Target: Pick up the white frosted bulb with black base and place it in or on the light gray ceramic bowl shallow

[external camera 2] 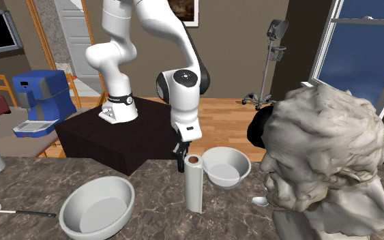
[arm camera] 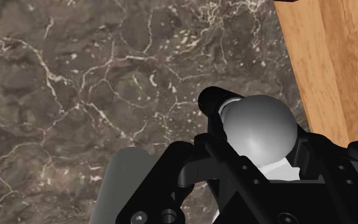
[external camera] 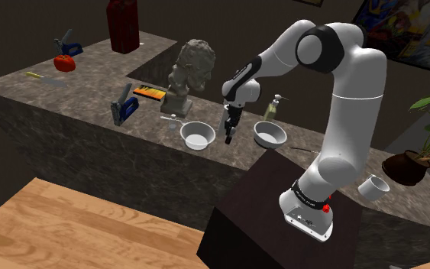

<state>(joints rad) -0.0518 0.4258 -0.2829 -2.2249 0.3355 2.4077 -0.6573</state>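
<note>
- The bust (external camera: 190, 67) stands toward the shoulder view's left. It is lumpy, rough-carved and stone-grey, well apart from the work.
- The nearer-left bowl (external camera: 196, 144) is pale grey, smooth and round with a plain thin rim. It sits on the counter (arm camera: 75, 95), a dark slab veined with pale lines, just beside the hand.
- An upright pale roll (external camera 2: 194, 184) with a brown core stands close in front of the hand. It looks easy to knock over.
- The gripper (external camera: 228, 136) hangs low between the two bowls, its black fingers clenched on the bulb (arm camera: 260, 124). I cannot tell whether the bulb is clear of the counter.
- The bulb has a matte white-grey globe, and its black base (arm camera: 210, 100) points away from the palm.
- It is probably light, thin-walled and brittle, and a round globe slides under pressure. The stiff base or neck would be the safer hold. With the fingers on the globe, it needs a gentle squeeze and a low set-down rather than a drop.
- The right-hand bowl (external camera: 269, 143) has the same pale, glossy, ceramic-looking finish. I cannot tell which bowl is the shallow one.
</note>
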